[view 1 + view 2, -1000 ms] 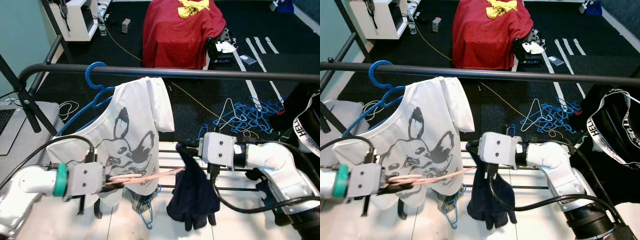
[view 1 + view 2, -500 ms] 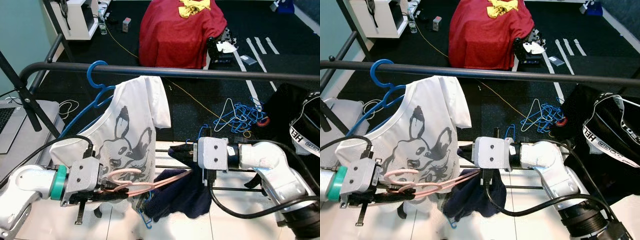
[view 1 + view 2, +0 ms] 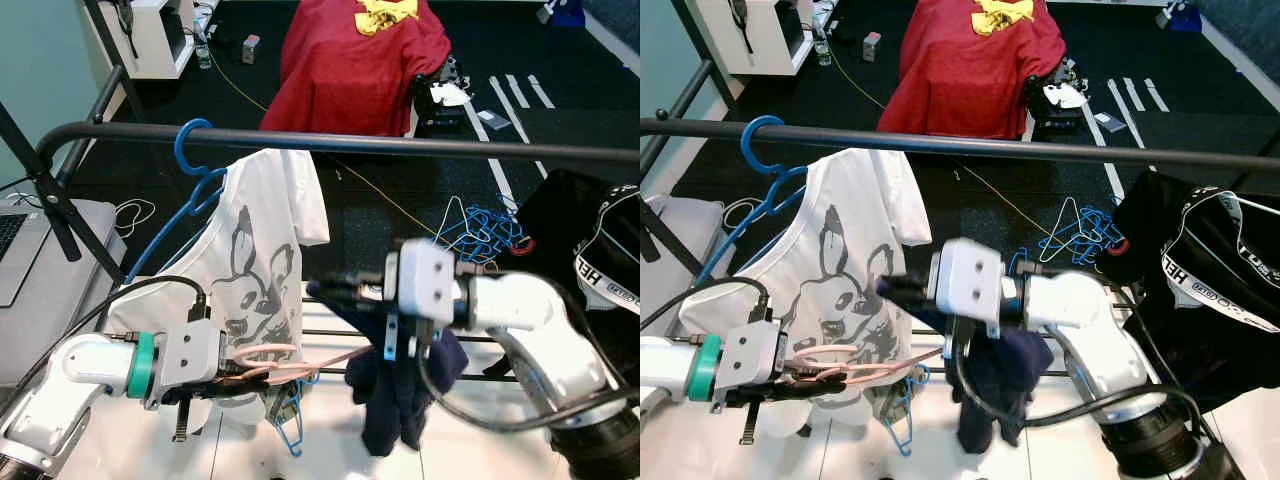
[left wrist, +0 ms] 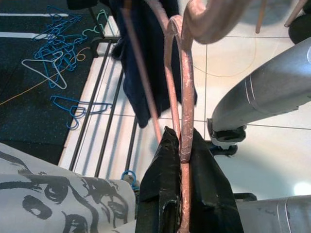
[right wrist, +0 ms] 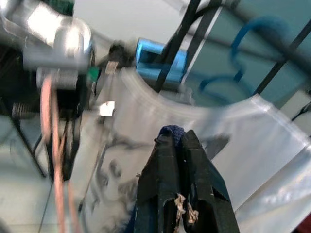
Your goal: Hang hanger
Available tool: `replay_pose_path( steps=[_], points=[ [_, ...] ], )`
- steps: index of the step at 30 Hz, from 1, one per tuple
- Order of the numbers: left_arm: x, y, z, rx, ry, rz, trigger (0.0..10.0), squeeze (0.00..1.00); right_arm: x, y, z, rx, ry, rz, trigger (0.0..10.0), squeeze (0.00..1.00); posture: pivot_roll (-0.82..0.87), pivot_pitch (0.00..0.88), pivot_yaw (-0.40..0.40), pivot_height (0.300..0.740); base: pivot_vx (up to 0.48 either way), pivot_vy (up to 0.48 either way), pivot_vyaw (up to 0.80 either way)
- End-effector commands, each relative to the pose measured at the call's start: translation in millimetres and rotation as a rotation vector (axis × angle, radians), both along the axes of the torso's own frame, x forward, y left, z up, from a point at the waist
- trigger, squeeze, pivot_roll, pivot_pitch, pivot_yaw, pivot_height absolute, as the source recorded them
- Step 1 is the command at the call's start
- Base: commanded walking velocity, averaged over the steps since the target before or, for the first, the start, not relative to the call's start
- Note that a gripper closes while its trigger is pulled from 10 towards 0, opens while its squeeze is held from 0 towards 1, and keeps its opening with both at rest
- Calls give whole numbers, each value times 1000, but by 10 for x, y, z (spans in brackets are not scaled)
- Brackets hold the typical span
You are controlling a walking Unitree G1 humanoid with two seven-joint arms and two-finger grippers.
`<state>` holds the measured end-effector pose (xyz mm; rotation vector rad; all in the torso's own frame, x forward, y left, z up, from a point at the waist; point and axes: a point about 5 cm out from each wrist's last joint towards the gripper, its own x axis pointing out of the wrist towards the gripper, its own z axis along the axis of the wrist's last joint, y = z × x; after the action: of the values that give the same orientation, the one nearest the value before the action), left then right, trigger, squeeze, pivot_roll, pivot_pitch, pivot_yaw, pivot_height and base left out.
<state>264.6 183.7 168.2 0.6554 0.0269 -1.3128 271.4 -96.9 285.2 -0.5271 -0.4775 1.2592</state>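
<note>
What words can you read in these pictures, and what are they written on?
"HEL": white band on the black garment hanging at the right; the remaining letters are cut off or folded away.
White t-shirt on the blue hanger: a cartoon animal drawing, no words.
Red cloth: a yellow cloth on top, no words.

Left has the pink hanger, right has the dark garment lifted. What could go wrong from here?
The right gripper pinches only an edge of the dark garment, so it may slip free while being threaded. The pink hanger in the left gripper sits close against the white shirt, so it could snag the shirt.
</note>
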Motion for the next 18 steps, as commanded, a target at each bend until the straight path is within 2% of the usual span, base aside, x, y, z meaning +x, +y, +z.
replay_pose_path(
  steps=[1,2,3,5,7,9,10,11,14,17,18],
  points=[
    [-19,-2,-77,15,30,0,10000,0,-81,-6,-31,-25,9,42,10000,0,-239,188,92,740,0,0,0],
    [-1,6,-49,-5,32,17,10000,0,-99,-72,-196,-130,24,40,10000,0,-239,188,92,740,0,0,0],
    [-1,6,-49,-5,32,17,10000,0,-99,-72,-196,-130,24,40,10000,0,-239,188,92,740,0,0,0],
    [20,16,-7,-32,35,35,10000,0,-145,-197,-477,-313,48,42,10000,0,-239,188,91,740,0,0,0],
    [24,28,18,-43,33,39,10000,0,-198,-305,-653,-434,77,43,10000,0,-237,190,91,740,0,0,0],
    [24,28,18,-43,33,39,10000,0,-198,-305,-653,-434,77,43,10000,0,-237,190,91,740,0,0,0],
    [13,39,40,-48,35,36,10000,0,-224,-387,-747,-513,85,42,10000,0,-237,190,92,740,0,0,0],
    [13,39,40,-48,35,36,10000,0,-224,-387,-747,-513,85,42,10000,0,-237,190,92,740,0,0,0],
    [-14,53,69,-53,46,22,10000,0,-241,-491,-836,-602,93,32,10000,0,-239,189,94,740,0,0,0],
    [-40,46,86,-55,58,4,10000,0,-218,-510,-839,-621,85,18,10000,0,-234,187,96,740,0,0,0],
    [-55,34,97,-57,63,-6,10000,0,-178,-496,-805,-600,76,0,10000,0,-234,187,96,740,0,0,0]
  ],
)
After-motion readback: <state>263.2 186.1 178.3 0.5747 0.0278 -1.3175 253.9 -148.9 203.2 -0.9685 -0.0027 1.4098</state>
